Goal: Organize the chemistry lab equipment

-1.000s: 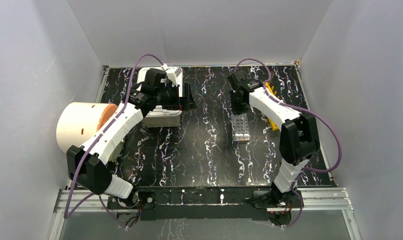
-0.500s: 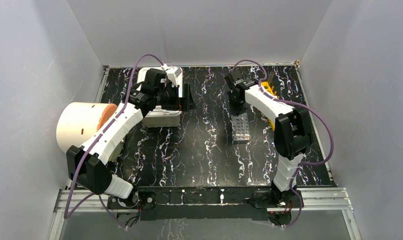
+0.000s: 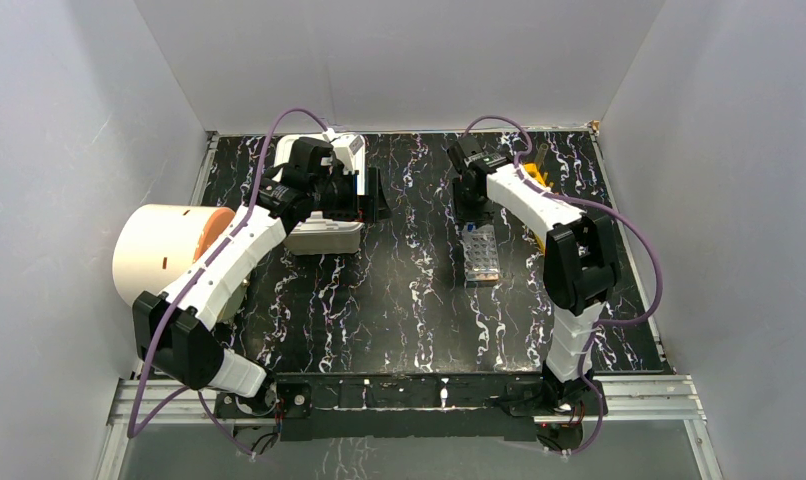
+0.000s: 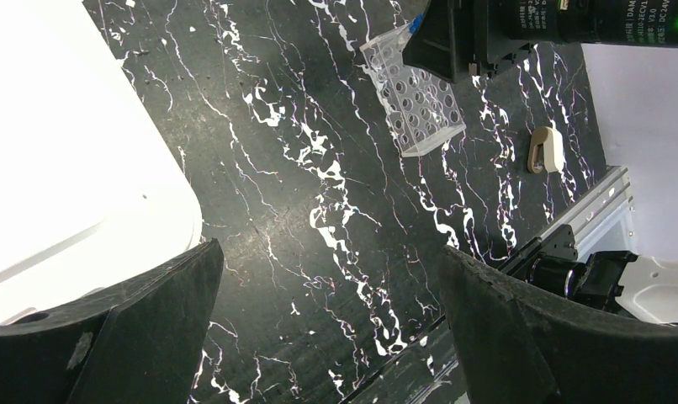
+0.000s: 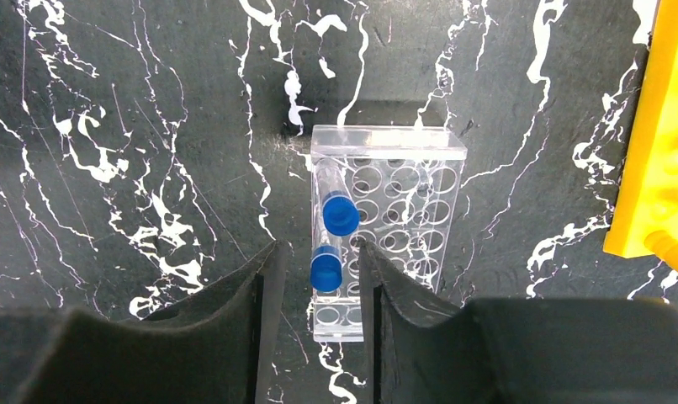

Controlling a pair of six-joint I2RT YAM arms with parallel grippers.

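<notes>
The clear perforated rack sits on the counter with two blue-capped vials in its left column, the right gripper over it, partly open, straddling the nearer vial without touching it, while the left gripper, well to the rack's left, gapes wide, holding nothing.

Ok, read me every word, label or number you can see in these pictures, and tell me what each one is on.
"DAM", white print on the black motor housing, cut off by the picture edge.
Smaller white print beside it: too small to read.
Nothing else shows any text.
</notes>
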